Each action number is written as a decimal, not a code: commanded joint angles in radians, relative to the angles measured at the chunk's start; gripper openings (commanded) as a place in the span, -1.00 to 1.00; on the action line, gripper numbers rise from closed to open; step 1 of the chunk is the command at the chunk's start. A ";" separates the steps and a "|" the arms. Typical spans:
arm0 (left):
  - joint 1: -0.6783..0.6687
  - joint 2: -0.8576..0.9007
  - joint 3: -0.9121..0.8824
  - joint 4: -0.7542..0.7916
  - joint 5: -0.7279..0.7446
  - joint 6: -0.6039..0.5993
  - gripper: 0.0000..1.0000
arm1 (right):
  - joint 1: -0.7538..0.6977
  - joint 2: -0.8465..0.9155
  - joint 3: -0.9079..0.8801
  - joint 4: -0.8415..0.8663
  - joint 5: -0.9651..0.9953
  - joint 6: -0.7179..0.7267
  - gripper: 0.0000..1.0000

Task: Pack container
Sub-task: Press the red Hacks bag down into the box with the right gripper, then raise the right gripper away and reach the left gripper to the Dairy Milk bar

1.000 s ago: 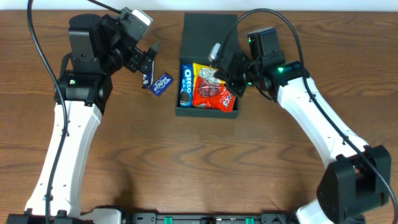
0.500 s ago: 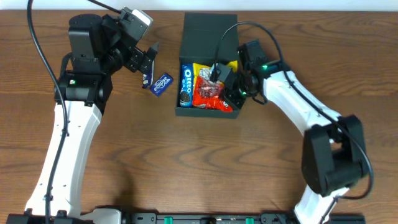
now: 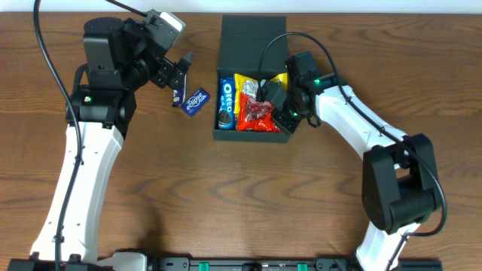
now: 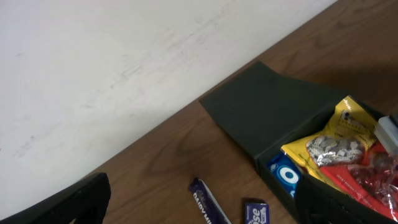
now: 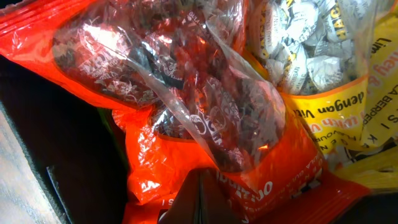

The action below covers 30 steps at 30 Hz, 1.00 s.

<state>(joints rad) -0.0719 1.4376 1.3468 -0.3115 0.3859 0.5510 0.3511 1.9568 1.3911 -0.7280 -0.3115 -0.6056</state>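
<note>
The container [image 3: 252, 137], a dark green-black box, stands at the table's back centre with its lid [image 3: 254, 34] open behind it. Inside lie a blue Oreo pack [image 3: 226, 102], a yellow packet [image 3: 246, 84] and a red packet [image 3: 254, 117]. My right gripper [image 3: 269, 94] is inside the box; in the right wrist view its fingers [image 5: 200, 199] are shut and rest against the red packet [image 5: 186, 93], beside the yellow packet [image 5: 311, 62]. My left gripper [image 3: 181, 75] is open and empty, left of the box, above two purple chocolate bars.
A small purple bar [image 3: 196, 101] and a longer purple bar [image 3: 178, 96] lie on the wood left of the box. They also show in the left wrist view, the longer bar [image 4: 205, 205] and the small bar [image 4: 255, 213]. A white wall runs behind the table.
My right gripper has moved left and down into the box onto the red packet, and its arm has swung in. The left arm has not moved.
</note>
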 commanded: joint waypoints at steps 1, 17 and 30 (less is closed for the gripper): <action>0.006 -0.003 0.006 -0.002 0.006 0.002 0.90 | 0.004 -0.026 0.013 0.012 -0.061 0.014 -0.97; 0.006 0.076 0.006 -0.053 -0.076 -0.031 0.90 | -0.055 -0.257 0.034 0.295 -0.111 0.237 -0.71; 0.019 0.341 0.006 0.016 -0.187 -0.036 0.90 | -0.124 -0.257 0.034 0.299 -0.169 0.393 0.98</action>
<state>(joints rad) -0.0685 1.7424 1.3468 -0.3153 0.2234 0.5266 0.2302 1.6981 1.4128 -0.4286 -0.4213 -0.2649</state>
